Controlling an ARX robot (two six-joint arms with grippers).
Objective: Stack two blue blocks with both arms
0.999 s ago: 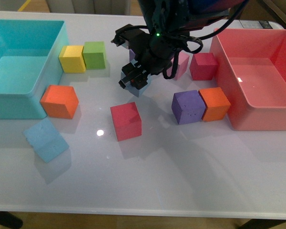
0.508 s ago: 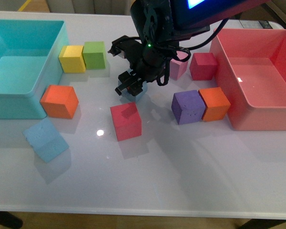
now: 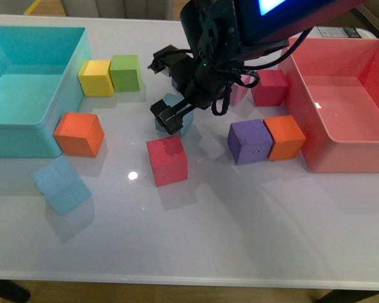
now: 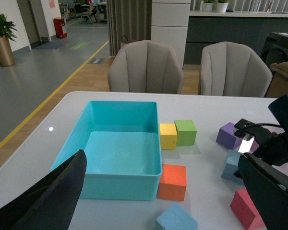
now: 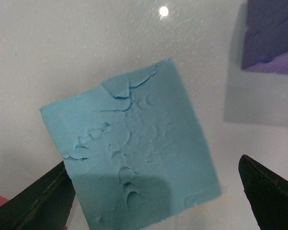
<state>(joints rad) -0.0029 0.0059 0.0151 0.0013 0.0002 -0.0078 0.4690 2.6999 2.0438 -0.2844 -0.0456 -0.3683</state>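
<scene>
The right hand (image 3: 172, 117) (image 5: 153, 177) has dropped lower over the past second and slid a little toward 7 o'clock in the front view. Its fingers (image 5: 36, 203) now stand spread on either side of a blue block (image 3: 168, 101) (image 5: 134, 158), not yet closed on it. One finger looks to be at the block's edge and the other is clear of it. The block sits on the white surface (image 3: 240, 221), just beside a red block (image 3: 167, 160) at 6 o'clock. The approach seems finished, so closing for the grasp is likely the next step. The second blue block (image 3: 62, 184) (image 4: 176, 218) lies well apart at 8 o'clock, beyond an orange block (image 3: 79, 134) and near the turquoise bin (image 3: 25, 136). The left hand (image 4: 162, 158) hangs wide open and empty above that side.
</scene>
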